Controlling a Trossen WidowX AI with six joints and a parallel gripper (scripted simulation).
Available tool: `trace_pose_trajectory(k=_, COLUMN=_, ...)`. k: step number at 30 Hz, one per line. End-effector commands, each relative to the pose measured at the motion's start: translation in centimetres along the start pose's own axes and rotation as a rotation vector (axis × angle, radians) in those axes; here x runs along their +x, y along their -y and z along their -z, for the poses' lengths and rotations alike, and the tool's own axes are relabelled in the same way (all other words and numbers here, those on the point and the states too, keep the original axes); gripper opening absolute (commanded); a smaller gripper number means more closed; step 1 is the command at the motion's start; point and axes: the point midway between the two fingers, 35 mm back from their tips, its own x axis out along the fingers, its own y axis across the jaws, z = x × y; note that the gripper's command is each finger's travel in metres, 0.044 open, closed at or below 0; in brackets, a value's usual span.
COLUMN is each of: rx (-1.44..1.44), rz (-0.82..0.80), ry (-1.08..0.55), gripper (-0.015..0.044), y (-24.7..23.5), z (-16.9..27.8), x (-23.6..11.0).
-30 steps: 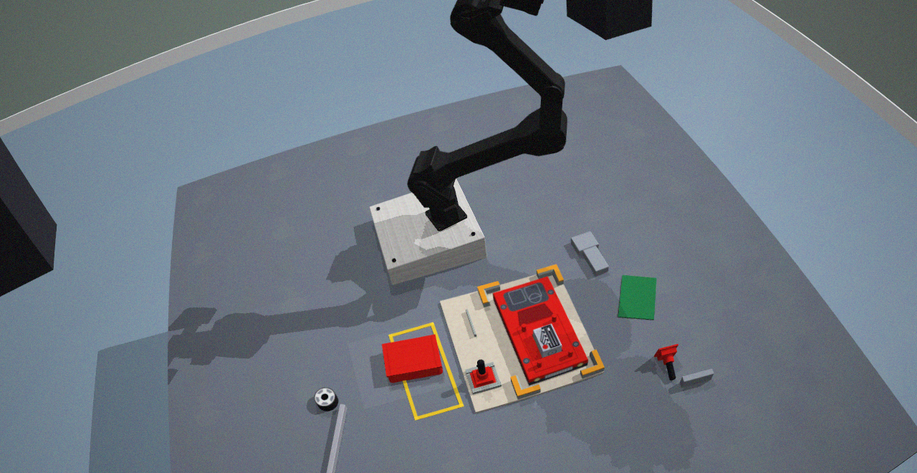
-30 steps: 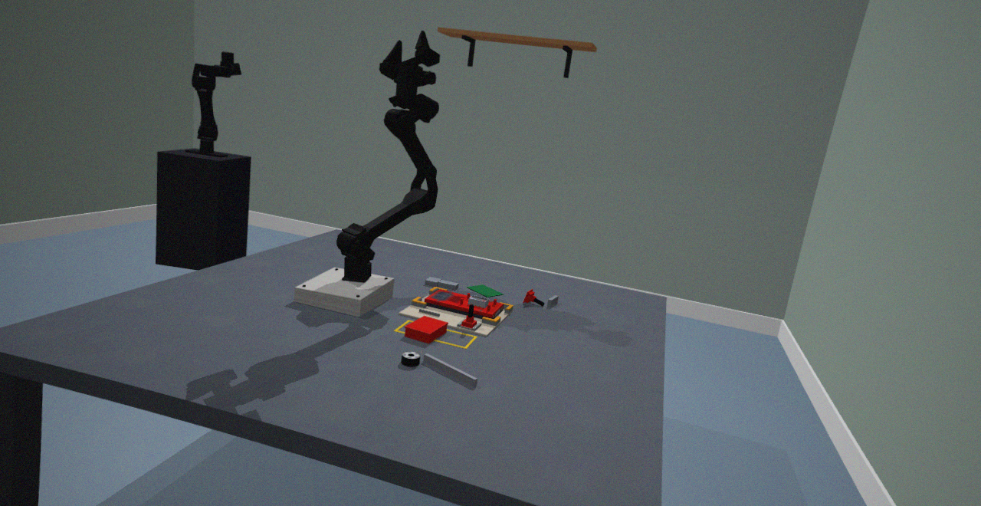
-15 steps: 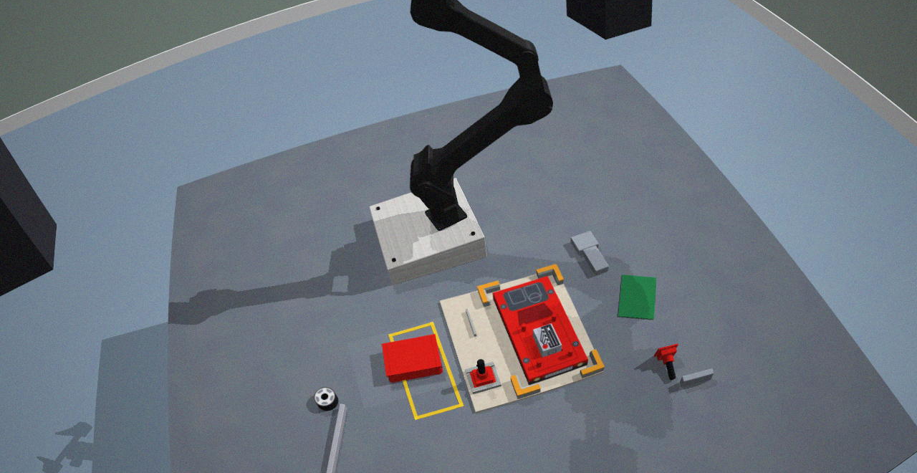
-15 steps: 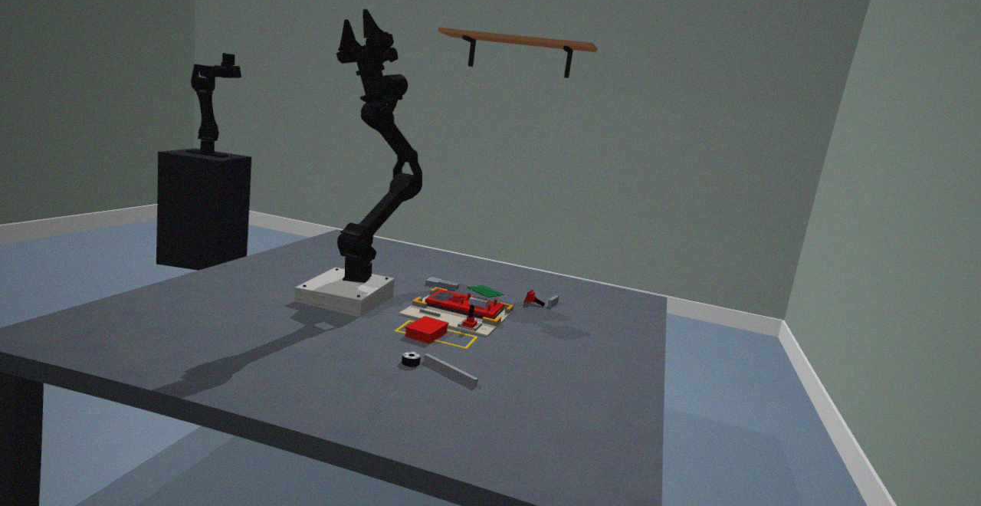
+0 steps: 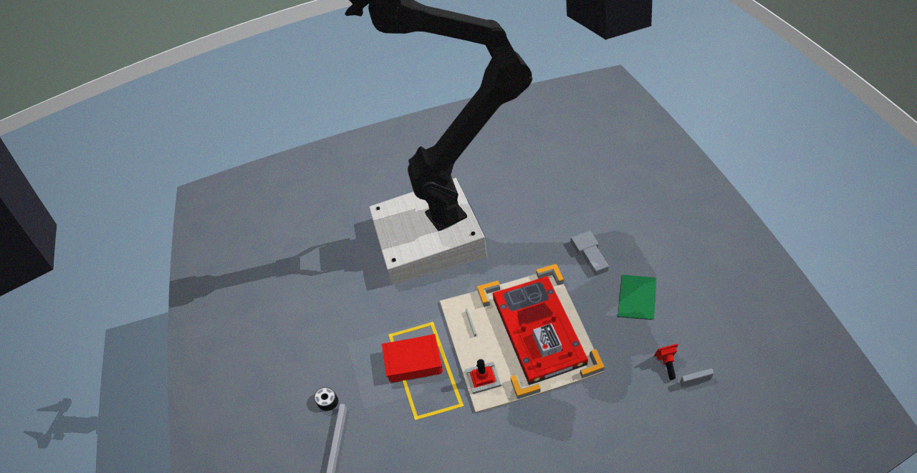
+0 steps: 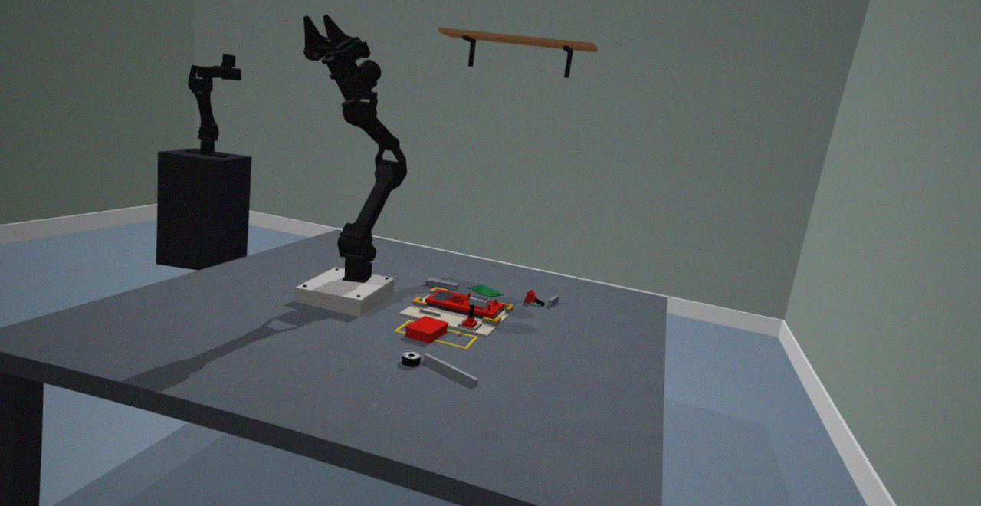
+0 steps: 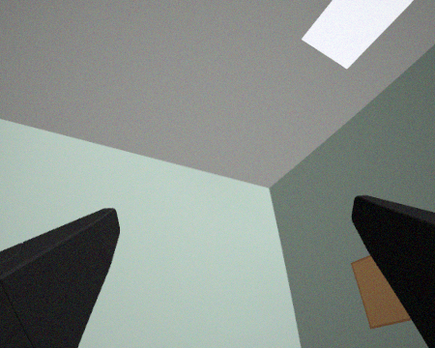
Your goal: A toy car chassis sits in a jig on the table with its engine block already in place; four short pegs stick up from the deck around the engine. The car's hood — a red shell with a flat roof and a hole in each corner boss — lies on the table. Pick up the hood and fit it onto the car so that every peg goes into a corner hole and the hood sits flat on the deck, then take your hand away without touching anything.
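Observation:
The red hood (image 5: 412, 356) (image 6: 425, 328) lies on the table, flat roof up, partly over a yellow outlined rectangle (image 5: 439, 371). The red car chassis (image 5: 534, 313) (image 6: 452, 304) sits in the jig, between orange corner brackets on a cream board (image 5: 452, 307). The grey engine block (image 5: 546, 338) is on its deck, with short red pegs around it. My gripper (image 6: 314, 17) (image 7: 237, 215) is open and empty, raised high above the table and pointing up, far from the hood. It is out of frame in the top view. The hood's corner holes cannot be made out.
A red part with a black post (image 5: 482, 375) stands on the cream board. A similar part (image 5: 668, 360) lies right, by a grey bar (image 5: 697, 377). A green plate (image 5: 637, 297), grey blocks (image 5: 589, 251), a wheel (image 5: 325, 398) and a long bar (image 5: 336, 438) lie around.

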Motion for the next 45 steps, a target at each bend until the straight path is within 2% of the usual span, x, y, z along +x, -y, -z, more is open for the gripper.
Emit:
trace_pose_trajectory(k=1, rx=-0.045, rz=-0.082, ry=-0.091, gripper=0.044, y=-2.5, z=3.3, x=0.4)
trace_pose_trajectory(k=9, rx=-0.125, rz=-0.325, ry=-0.237, gripper=0.044, y=-9.0, z=9.3, x=-0.2)
trace_pose_trajectory(k=14, rx=-0.154, rz=-0.41, ry=-0.287, gripper=0.044, y=-11.4, z=11.3, x=-1.0)
trace_pose_trajectory(k=24, rx=-0.256, rz=-0.684, ry=-0.415, gripper=0.044, y=-18.8, z=16.6, x=-4.9)
trace_pose_trajectory(k=32, rx=-0.354, rz=-0.944, ry=-0.473, gripper=0.044, y=-24.5, z=19.5, x=-9.9)
trace_pose_trajectory(k=45, rx=-0.587, rz=-1.506, ry=-0.457, gripper=0.044, y=-32.5, z=23.0, x=-22.6)
